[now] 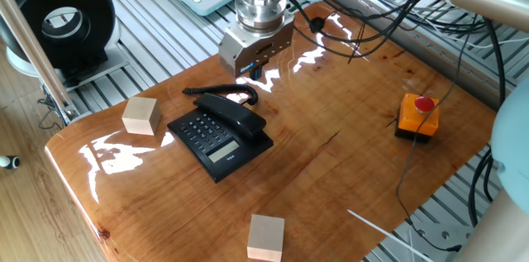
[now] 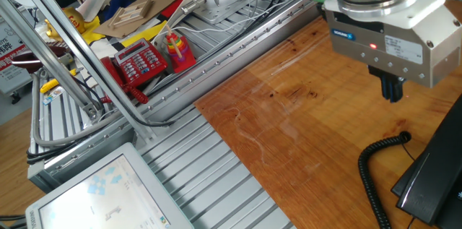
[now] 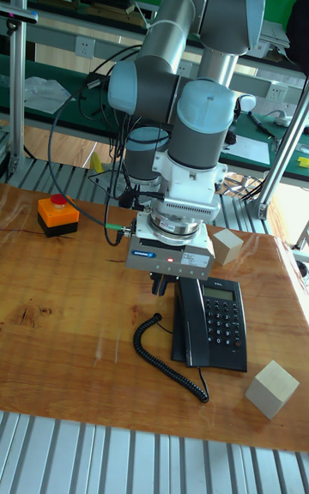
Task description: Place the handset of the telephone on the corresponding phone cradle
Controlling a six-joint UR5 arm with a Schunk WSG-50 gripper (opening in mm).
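Observation:
The black handset lies along the phone cradle of the flat black desk phone with its black keypad. In the tall fixed view the handset covers the left strip of the base. Its coiled cord curls on the wood behind the phone, the cord also trailing at the right of the other fixed view. My gripper hangs above the table behind the phone, apart from the handset, its fingers close together with nothing between them.
An orange box with a red button sits at the right. Wooden cubes rest left of the phone and near the front edge. Cables cross the back of the table. A red toy phone lies off the table.

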